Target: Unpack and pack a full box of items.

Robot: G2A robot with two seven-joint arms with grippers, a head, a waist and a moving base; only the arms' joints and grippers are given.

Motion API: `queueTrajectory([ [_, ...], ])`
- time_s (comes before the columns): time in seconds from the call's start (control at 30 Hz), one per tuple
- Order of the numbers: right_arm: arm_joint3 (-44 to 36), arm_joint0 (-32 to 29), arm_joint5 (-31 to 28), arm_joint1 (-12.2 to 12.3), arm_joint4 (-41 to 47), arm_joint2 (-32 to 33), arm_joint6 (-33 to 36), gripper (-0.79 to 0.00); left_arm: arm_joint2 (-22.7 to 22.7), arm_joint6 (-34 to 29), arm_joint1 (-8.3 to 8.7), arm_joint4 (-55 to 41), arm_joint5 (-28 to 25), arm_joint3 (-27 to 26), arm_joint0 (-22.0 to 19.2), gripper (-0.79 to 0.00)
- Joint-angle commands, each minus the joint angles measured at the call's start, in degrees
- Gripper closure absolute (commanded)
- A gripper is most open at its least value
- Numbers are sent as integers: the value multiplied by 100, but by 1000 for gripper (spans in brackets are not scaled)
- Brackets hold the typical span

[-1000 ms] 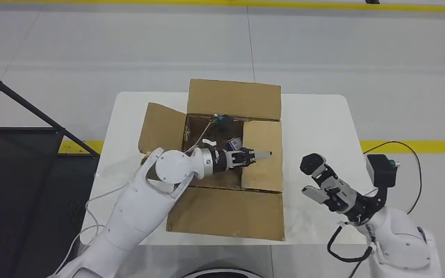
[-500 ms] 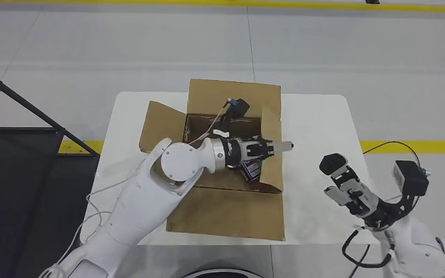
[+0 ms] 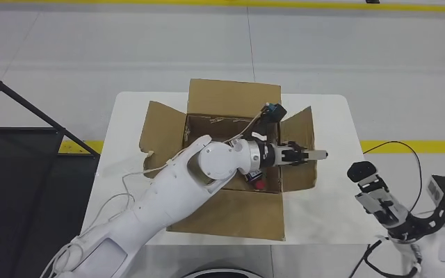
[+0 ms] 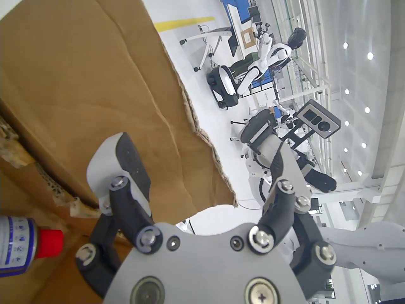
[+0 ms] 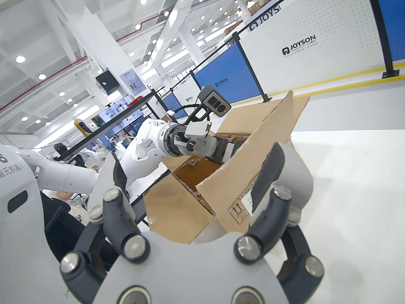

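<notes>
The brown cardboard box [image 3: 229, 208] sits mid-table with its flaps spread. My left arm stretches across the box's opening, and its left gripper [image 3: 313, 154] is open against the right flap [image 3: 300, 139], which stands tilted outward. From the left wrist, the flap [image 4: 104, 74] lies beside one finger [image 4: 129, 156] of the left gripper [image 4: 202, 166]. A white bottle with a red cap [image 4: 19, 245] lies in the box; from above the bottle [image 3: 256, 178] peeks out under the arm. My right gripper [image 3: 367, 186] hangs open and empty off the table's right front corner, facing the box [image 5: 190, 204].
The white table [image 3: 327, 208] has bare room right of the box and along its left edge. The far flap [image 3: 234, 99] and left flap [image 3: 161, 128] stand open; the near flap [image 3: 226, 214] lies flat toward me. A black barrier [image 3: 28, 181] stands at the left.
My left gripper swept rightward over the box, pushing the right flap from lying over the opening to tilting outward. My right arm drew back toward the lower right.
</notes>
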Motion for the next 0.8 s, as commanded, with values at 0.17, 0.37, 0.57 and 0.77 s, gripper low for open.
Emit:
queueTrajectory([
  [0.17,156,-128,-119,54,146,159,-45,-785,427,-10,-237,-4,145,554,-286,-785],
  [0.37,295,-188,-108,79,283,234,-232,-785,627,-31,-396,9,251,901,-417,-785],
  [0.57,295,-188,-108,79,283,234,-232,-785,651,-34,-493,3,259,1033,-452,-785],
  [0.77,295,-188,-108,79,283,234,-232,-785,353,30,-448,143,245,632,-384,-785],
])
